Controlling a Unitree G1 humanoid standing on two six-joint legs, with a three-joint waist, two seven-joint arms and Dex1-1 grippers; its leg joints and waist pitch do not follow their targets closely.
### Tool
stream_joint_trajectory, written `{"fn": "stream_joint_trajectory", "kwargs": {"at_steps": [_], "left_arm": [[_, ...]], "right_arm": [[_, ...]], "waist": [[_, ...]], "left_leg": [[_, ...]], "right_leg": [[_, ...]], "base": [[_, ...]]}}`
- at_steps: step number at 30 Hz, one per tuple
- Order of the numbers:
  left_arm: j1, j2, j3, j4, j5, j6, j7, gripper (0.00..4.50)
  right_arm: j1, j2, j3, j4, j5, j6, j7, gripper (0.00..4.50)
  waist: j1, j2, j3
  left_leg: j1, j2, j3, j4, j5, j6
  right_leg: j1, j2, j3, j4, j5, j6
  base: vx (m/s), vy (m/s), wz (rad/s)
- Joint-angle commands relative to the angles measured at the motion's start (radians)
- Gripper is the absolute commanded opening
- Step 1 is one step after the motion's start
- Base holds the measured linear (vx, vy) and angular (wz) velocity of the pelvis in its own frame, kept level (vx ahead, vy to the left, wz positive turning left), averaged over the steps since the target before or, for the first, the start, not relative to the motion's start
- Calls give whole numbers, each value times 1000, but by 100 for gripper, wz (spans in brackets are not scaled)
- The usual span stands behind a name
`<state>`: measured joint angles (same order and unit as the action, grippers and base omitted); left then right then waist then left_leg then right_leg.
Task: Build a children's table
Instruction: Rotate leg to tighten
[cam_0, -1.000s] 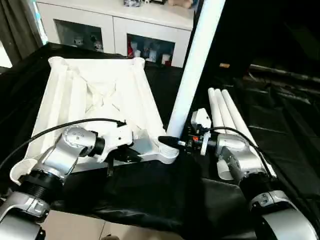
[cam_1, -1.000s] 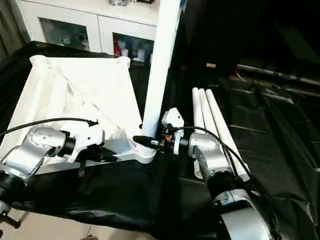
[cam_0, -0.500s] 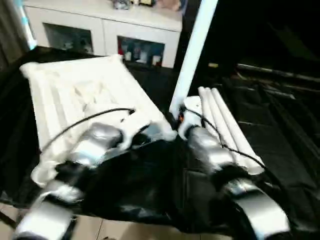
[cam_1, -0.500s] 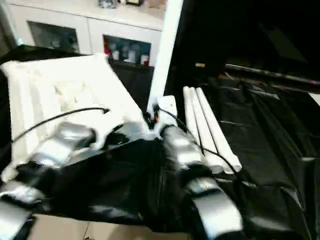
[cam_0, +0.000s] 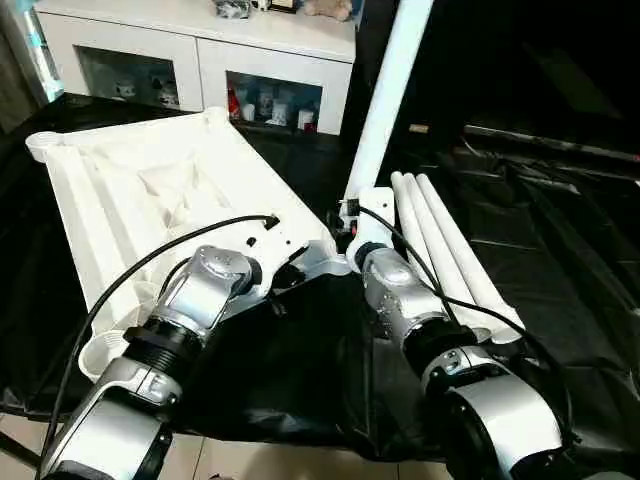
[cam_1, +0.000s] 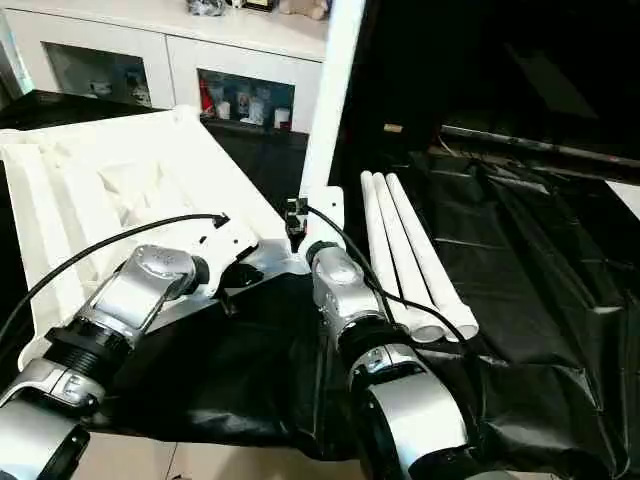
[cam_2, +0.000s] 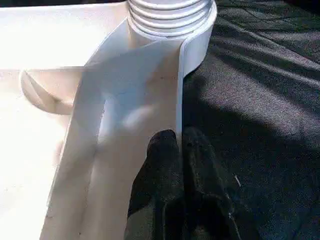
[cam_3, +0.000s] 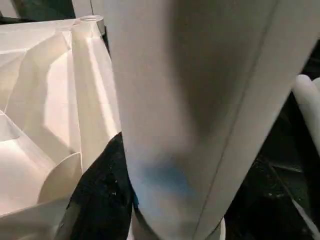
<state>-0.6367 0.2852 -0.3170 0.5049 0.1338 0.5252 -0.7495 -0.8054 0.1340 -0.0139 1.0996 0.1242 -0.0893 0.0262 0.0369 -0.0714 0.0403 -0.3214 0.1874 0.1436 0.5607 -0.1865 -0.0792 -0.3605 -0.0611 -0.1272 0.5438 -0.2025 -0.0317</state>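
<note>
While both arms swung inward, the leg (cam_0: 385, 95) stayed upright.

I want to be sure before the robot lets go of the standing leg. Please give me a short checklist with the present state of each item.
1. Standing leg sits in the corner socket: ok, its ribbed base is in the socket.
2. Leg fully seated: cannot tell.
3. Right tool on the leg: ok, a black finger lies against the tube low down.
4. Left tool steadies the table top: ok, shut on the rim by that corner.
5. Spare legs within reach: ok, three lie side by side on the black cloth.
</note>
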Motion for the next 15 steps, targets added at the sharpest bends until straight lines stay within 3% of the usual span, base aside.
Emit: {"fn": "stream_joint_trajectory", "kwargs": {"at_steps": [1, 2, 3, 6, 8, 9, 15], "left_arm": [[-29, -11, -2, 13, 25, 3, 61, 0], [-29, -11, -3, 13, 24, 1, 59, 0], [-29, -10, -4, 12, 23, -2, 55, 0], [-27, -8, -6, 6, 23, -6, 43, 0], [-27, -7, -7, 5, 22, -8, 40, 0], [-26, -5, -7, 3, 21, -10, 36, 0], [-26, 6, -5, 2, 17, -31, 23, 0]], "right_arm": [[55, 83, -6, 127, 8, 98, 6, 189], [53, 82, -13, 126, 14, 98, 12, 189], [51, 81, -19, 126, 19, 97, 18, 224], [45, 80, -30, 125, 19, 95, 31, 261], [43, 80, -34, 124, 18, 95, 32, 268], [41, 81, -35, 123, 20, 95, 37, 274], [24, 80, -37, 104, 21, 75, 100, 336]], "waist": [[-14, 36, -16], [-13, 36, -16], [-13, 36, -14], [-14, 39, -12], [-14, 40, -13], [-16, 38, -14], [-15, 40, -6]], "left_leg": [[34, 50, -40, -88, -715, -49], [33, 50, -39, -89, -710, -48], [34, 50, -39, -90, -710, -47], [35, 49, -40, -90, -722, -48], [35, 51, -41, -91, -728, -49], [27, 50, -41, -93, -710, -44], [27, 47, -38, -88, -676, -31]], "right_leg": [[-17, -105, 40, -107, -646, -7], [-17, -106, 42, -107, -643, -8], [-19, -107, 42, -109, -648, -8], [-22, -106, 40, -113, -661, -4], [-23, -108, 40, -113, -657, -7], [-15, -108, 41, -109, -652, -6], [-22, -115, 40, -120, -701, 0]], "base": [[0, 0, 0], [0, 0, 0], [0, 0, 0], [0, 0, 0], [0, 0, 0], [0, 0, 0], [0, 0, 0]]}}
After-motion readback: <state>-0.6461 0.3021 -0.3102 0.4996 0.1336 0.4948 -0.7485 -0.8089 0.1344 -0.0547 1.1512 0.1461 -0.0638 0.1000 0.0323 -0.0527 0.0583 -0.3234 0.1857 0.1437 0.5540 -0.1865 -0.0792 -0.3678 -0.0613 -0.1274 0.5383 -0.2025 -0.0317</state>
